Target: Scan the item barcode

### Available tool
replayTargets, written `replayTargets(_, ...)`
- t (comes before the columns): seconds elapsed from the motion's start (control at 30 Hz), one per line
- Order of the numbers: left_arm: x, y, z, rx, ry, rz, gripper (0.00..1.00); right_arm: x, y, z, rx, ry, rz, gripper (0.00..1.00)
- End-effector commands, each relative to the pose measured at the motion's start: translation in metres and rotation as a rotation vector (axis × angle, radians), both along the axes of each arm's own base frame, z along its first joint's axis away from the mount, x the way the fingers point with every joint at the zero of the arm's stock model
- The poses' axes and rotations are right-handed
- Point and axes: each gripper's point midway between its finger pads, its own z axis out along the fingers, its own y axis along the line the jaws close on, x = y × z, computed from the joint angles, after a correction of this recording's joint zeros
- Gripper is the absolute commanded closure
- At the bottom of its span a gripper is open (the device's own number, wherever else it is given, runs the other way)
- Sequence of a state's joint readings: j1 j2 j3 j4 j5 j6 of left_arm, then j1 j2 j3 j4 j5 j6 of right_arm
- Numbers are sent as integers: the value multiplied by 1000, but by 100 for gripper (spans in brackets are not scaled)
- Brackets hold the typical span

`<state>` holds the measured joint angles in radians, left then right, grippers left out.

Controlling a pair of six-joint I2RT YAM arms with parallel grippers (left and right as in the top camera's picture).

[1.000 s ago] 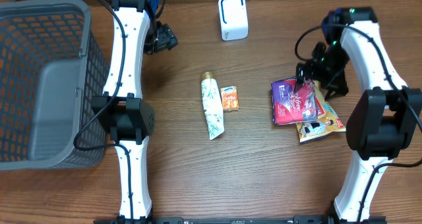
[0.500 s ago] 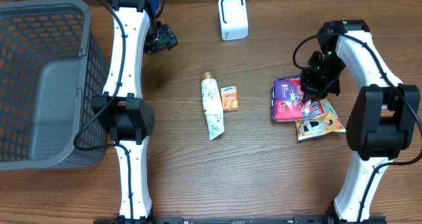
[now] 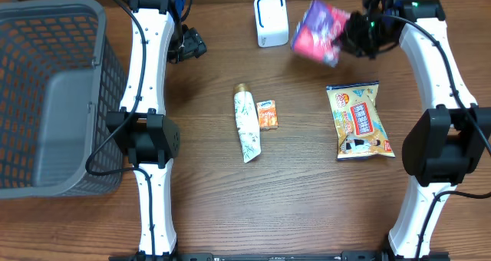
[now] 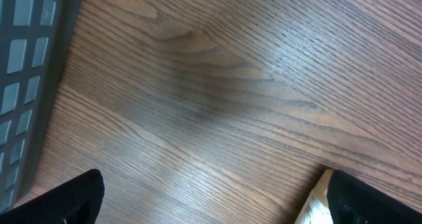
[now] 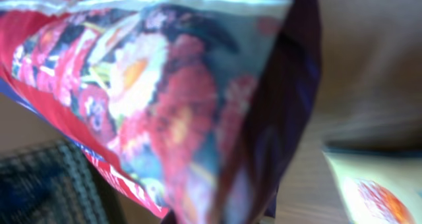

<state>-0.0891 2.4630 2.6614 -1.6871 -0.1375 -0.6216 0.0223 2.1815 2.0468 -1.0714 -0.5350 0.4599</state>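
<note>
My right gripper (image 3: 354, 33) is shut on the item, a purple and red snack packet (image 3: 317, 32), and holds it in the air just right of the white and blue scanner (image 3: 271, 20) at the table's back. The packet (image 5: 165, 99) is blurred and fills the right wrist view, hiding the fingers. No barcode shows on it. My left gripper (image 3: 192, 46) hangs open over bare wood at the back left, its black fingertips (image 4: 72, 201) wide apart with nothing between them.
A yellow snack packet (image 3: 360, 120) lies flat on the right, its corner (image 5: 376, 191) also in the right wrist view. A cream tube (image 3: 246, 127) and a small orange box (image 3: 267, 114) lie mid-table. A grey basket (image 3: 54, 100) stands at the left, its wall (image 4: 26, 85) near my left gripper.
My right gripper shut on the purple packet, lifted it off the yellow packet and carried it back and left toward the scanner. The yellow packet now lies uncovered. The left arm has not moved.
</note>
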Motion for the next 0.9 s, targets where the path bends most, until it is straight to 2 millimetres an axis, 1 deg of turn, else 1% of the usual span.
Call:
replayTargets(0.0, -1, 1, 18, -9, -39, -13, 0, 27, 41, 30, 146, -45, -111, 96)
replayTargets(0.03, -1, 1, 18, -9, -39, -13, 0, 34, 51, 33, 164, -67, -116, 96)
replayTargets(0.07, -1, 1, 18, -9, -39, -13, 0, 46, 71, 36, 207, -102, -125, 96)
replayTargets(0.13, -1, 1, 18, -9, -39, -13, 0, 58, 90, 36, 252, -127, -136, 96)
replayTargets(0.23, -1, 1, 18, -9, -39, -13, 0, 70, 111, 30, 317, -126, -161, 96)
replayTargets(0.3, -1, 1, 18, -9, -39, -13, 0, 76, 126, 27, 364, -135, -149, 96)
replayTargets(0.37, -1, 1, 18, -9, -39, -13, 0, 79, 134, 25, 383, -136, -152, 96)
replayTargets(0.47, -1, 1, 18, -9, -39, -13, 0, 82, 135, 21, 360, -149, -178, 96)
replayTargets(0.7, -1, 1, 18, -9, -39, -13, 0, 93, 122, 14, 293, -181, -256, 96)
replayTargets(0.87, -1, 1, 18, -9, -39, -13, 0, 93, 124, 13, 288, -182, -258, 96)
